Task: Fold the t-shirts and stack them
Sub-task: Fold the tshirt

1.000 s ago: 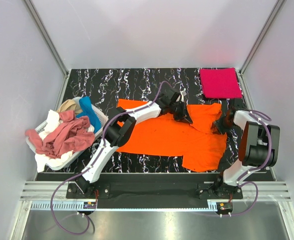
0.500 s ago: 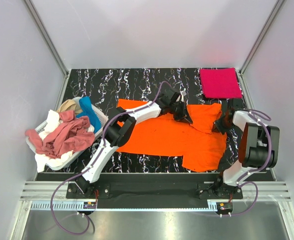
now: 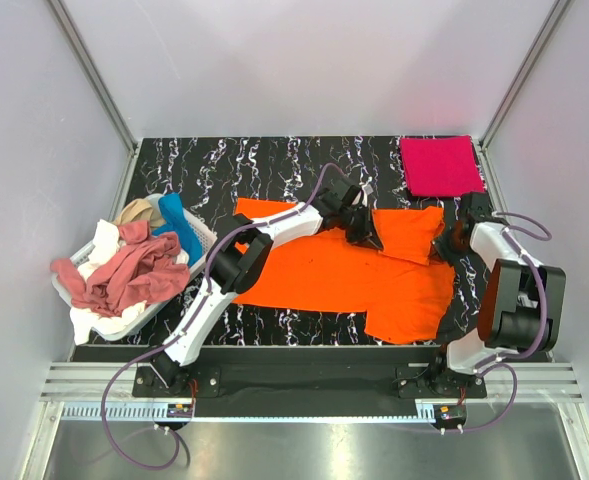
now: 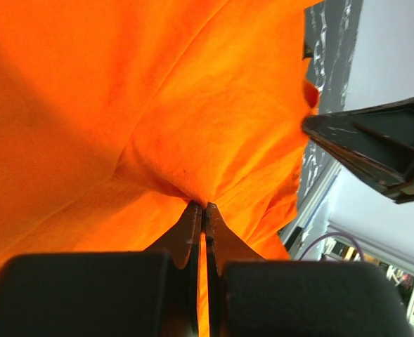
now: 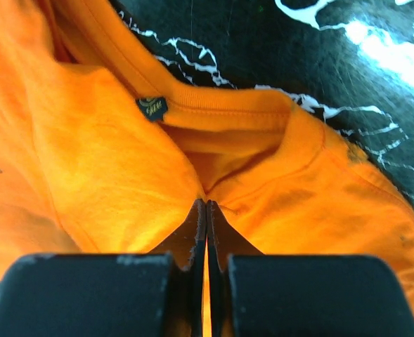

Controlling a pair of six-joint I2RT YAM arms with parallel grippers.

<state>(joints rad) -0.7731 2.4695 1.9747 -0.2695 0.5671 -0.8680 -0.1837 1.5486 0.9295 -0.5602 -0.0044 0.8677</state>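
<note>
A bright orange t-shirt (image 3: 344, 275) lies spread over the middle of the black marbled table. My left gripper (image 3: 367, 238) is shut on a pinch of its cloth (image 4: 192, 193) near the upper middle. My right gripper (image 3: 446, 246) is shut on the orange cloth (image 5: 207, 189) just below the collar with its dark label (image 5: 152, 107), at the shirt's right edge. A folded crimson-pink t-shirt (image 3: 440, 166) rests at the far right corner. More t-shirts, dusty rose-red (image 3: 124, 275), white, tan and blue (image 3: 179, 228), are heaped at the left.
A white plastic basket (image 3: 202, 236) holds the heap at the table's left edge. Grey walls with aluminium rails close in the table at the back and on both sides. The arm bases stand on the rail at the near edge.
The right gripper has closed on the orange shirt near the collar and drawn slightly up and to the right. The left gripper has kept its pinch in place.
</note>
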